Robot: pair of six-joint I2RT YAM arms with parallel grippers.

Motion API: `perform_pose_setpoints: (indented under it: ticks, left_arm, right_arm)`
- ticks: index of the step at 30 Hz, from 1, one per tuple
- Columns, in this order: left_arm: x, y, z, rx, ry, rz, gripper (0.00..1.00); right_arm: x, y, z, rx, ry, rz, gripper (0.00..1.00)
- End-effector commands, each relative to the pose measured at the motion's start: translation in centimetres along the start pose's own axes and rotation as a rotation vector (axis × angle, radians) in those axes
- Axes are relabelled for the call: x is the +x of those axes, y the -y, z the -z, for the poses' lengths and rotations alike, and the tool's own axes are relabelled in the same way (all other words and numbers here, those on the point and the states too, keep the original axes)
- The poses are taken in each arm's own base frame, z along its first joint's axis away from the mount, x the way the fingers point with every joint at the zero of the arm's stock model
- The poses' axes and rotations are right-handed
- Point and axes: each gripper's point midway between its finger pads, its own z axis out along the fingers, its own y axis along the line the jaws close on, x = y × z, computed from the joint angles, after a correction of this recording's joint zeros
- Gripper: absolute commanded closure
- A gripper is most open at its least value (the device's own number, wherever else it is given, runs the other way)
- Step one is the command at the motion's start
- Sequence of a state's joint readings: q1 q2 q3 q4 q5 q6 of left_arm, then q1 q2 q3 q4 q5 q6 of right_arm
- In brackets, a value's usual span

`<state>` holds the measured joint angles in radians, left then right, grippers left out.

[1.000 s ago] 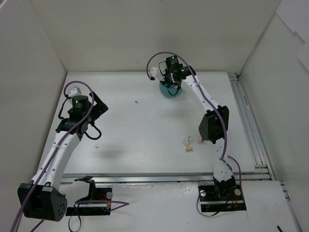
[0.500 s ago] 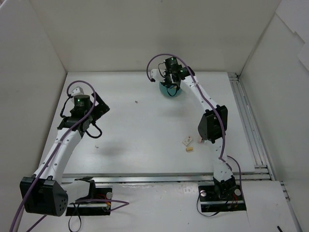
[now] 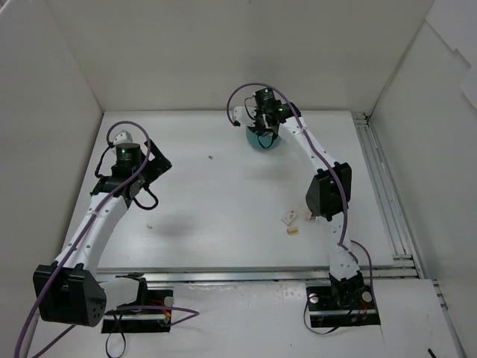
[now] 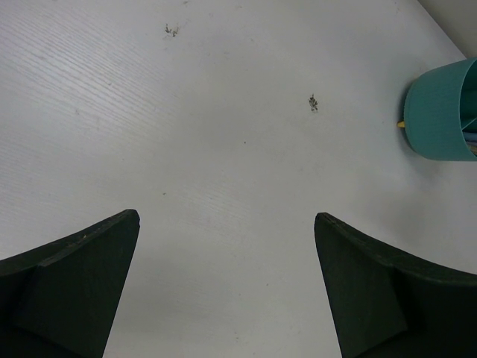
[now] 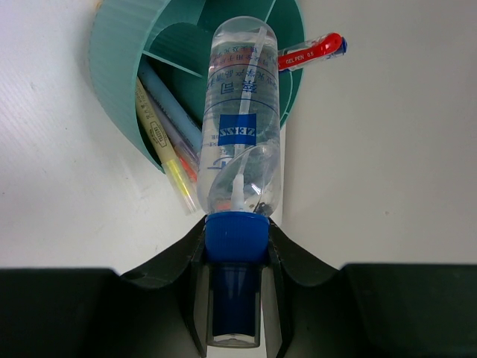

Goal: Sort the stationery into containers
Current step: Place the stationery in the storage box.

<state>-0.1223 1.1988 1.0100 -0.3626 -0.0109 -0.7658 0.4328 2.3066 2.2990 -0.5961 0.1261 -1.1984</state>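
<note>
The round teal cup (image 3: 265, 142) stands at the far middle of the table. In the right wrist view the cup (image 5: 112, 60) holds a yellow pen (image 5: 175, 175), a blue pen (image 5: 168, 104) and a red gel pen (image 5: 313, 51) that sticks out over its rim. My right gripper (image 5: 235, 231) is shut on the blue cap of a clear spray bottle (image 5: 242, 112), whose body lies over the cup's opening. My left gripper (image 4: 226, 216) is open and empty above bare table at the left; the cup (image 4: 443, 112) shows far to its right.
A white eraser block (image 3: 290, 218) and a cream one (image 3: 292, 230) lie near the right arm's elbow. A tiny white scrap (image 3: 149, 224) lies by the left arm and a dark speck (image 3: 210, 157) mid-table. White walls enclose the table; rails run along its right edge.
My left arm has swung a little farther from the base, its gripper open throughout. My right gripper stays over the cup with the bottle, shifted only slightly.
</note>
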Motion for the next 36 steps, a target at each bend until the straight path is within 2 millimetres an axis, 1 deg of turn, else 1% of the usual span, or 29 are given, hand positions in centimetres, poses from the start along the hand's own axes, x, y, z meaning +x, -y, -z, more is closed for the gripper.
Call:
perform_pose_setpoints:
  ticks: [1,6,10,16,17,21,22,23,26,28,29,31,32,33,34,35,36]
  left_arm:
    - [-2.8,2.6,1.1,0.093,0.069,-0.006,0.00]
    - [-3.0,2.7,1.2,0.097,0.073,-0.012,0.00]
    - [-3.1,2.8,1.4,0.099,0.076,-0.013,0.00]
    - [-2.9,2.6,1.4,0.096,0.074,-0.013,0.00]
    - [-2.8,2.4,1.4,0.093,0.073,-0.013,0.00]
    - [-2.9,2.1,1.6,0.078,0.081,-0.016,0.00]
    - [-2.9,2.1,1.7,0.078,0.081,-0.017,0.00]
    - [-3.0,2.2,1.8,0.080,0.083,-0.017,0.00]
    - [-2.9,2.1,1.8,0.077,0.080,-0.019,0.00]
    - [-2.8,2.0,1.7,0.074,0.076,-0.019,0.00]
    - [-2.8,2.0,1.7,0.073,0.075,-0.019,0.00]
    - [-2.7,2.0,1.6,0.072,0.074,-0.019,0.00]
    - [-2.7,1.9,1.5,0.070,0.072,-0.021,0.00]
    - [-2.6,1.9,1.4,0.069,0.070,-0.021,0.00]
    - [-2.7,1.9,1.4,0.069,0.070,-0.021,0.00]
    - [-2.6,1.9,1.3,0.068,0.069,-0.023,0.00]
    - [-2.7,1.9,1.3,0.069,0.070,-0.021,0.00]
  right_arm:
    - [0.4,2.7,2.2,0.086,-0.004,-0.021,1.00]
    - [0.5,2.7,2.1,0.085,-0.006,-0.026,1.00]
    - [0.4,2.4,1.7,0.077,-0.007,-0.025,1.00]
    - [0.4,2.1,0.5,0.068,-0.017,-0.012,1.00]
    - [0.4,1.8,0.1,0.061,-0.019,-0.008,1.00]
    - [0.2,2.0,-0.6,0.064,-0.012,-0.006,1.00]
    - [-0.2,1.8,-0.8,0.058,-0.003,-0.002,1.00]
    - [-0.1,1.5,-1.3,0.051,-0.005,-0.001,1.00]
    - [-0.3,1.3,-1.8,0.050,-0.018,0.012,1.00]
    - [0.2,1.2,-2.1,0.051,-0.039,0.023,1.00]
    - [-0.1,1.0,-2.1,0.051,-0.037,0.027,1.00]
    - [-0.1,1.1,-2.2,0.060,-0.038,0.021,1.00]
    - [-0.2,1.2,-2.2,0.068,-0.039,0.015,0.90]
    - [-0.2,1.7,-2.1,0.087,-0.037,0.006,0.83]
    - [-0.4,1.8,-2.1,0.100,-0.038,0.003,0.70]
    - [-0.4,2.2,-2.1,0.113,-0.036,-0.007,0.66]
    - [-0.7,2.7,-2.0,0.136,-0.028,-0.014,0.60]
